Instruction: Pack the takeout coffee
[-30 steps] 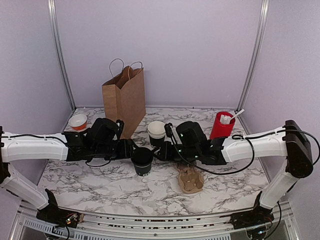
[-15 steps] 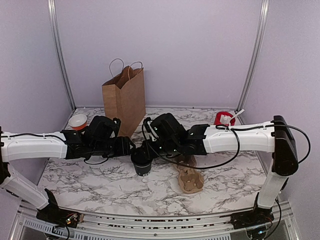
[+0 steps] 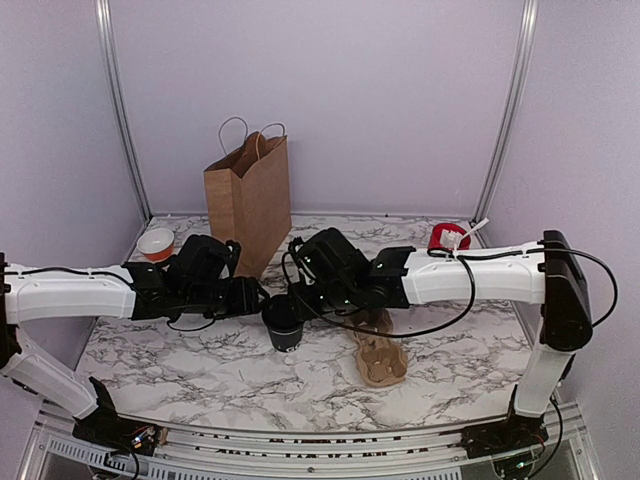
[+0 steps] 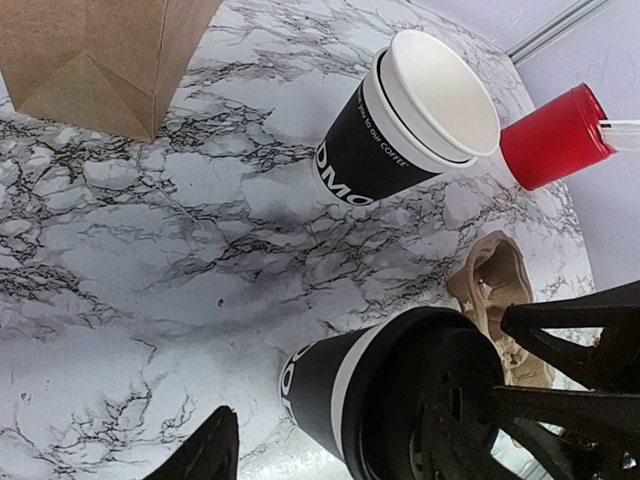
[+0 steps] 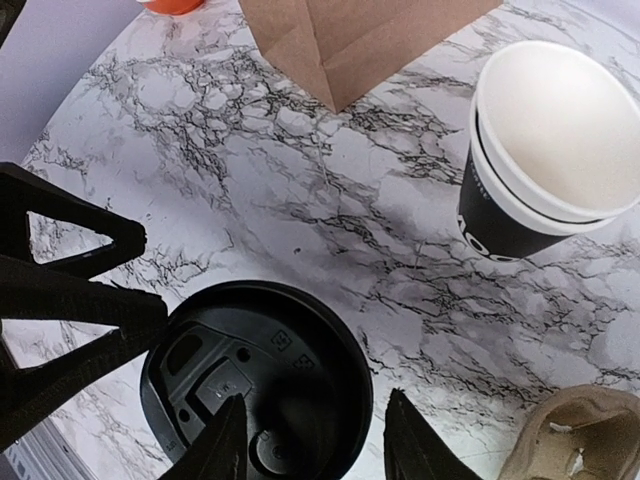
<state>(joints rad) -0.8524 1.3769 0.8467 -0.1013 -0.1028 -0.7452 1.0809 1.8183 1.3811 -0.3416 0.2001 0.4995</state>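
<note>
The takeout coffee (image 3: pixel 284 330) is a small black cup with its black lid (image 5: pixel 255 385) on, standing mid-table. It also shows in the left wrist view (image 4: pixel 340 400). My right gripper (image 3: pixel 298 298) hovers open just above the lid; in the right wrist view (image 5: pixel 315 400) one finger is over the lid and the other is past its right edge. My left gripper (image 3: pixel 255 298) is open at the cup's left side. In the left wrist view (image 4: pixel 335 440) one finger stands apart from the cup wall and the other is blurred against the lid.
A brown paper bag (image 3: pixel 250 205) stands behind the cup. A stack of lidless white-rimmed cups (image 5: pixel 540 170) sits just behind the lidded cup, slightly to the right. A red cup with white sticks (image 3: pixel 448 238), a cardboard cup carrier (image 3: pixel 380 355) and a small orange bowl (image 3: pixel 155 242) are also on the table.
My right arm has swung left from just right of the lidded cup to above it, then settled slightly. The left arm has hardly moved.
</note>
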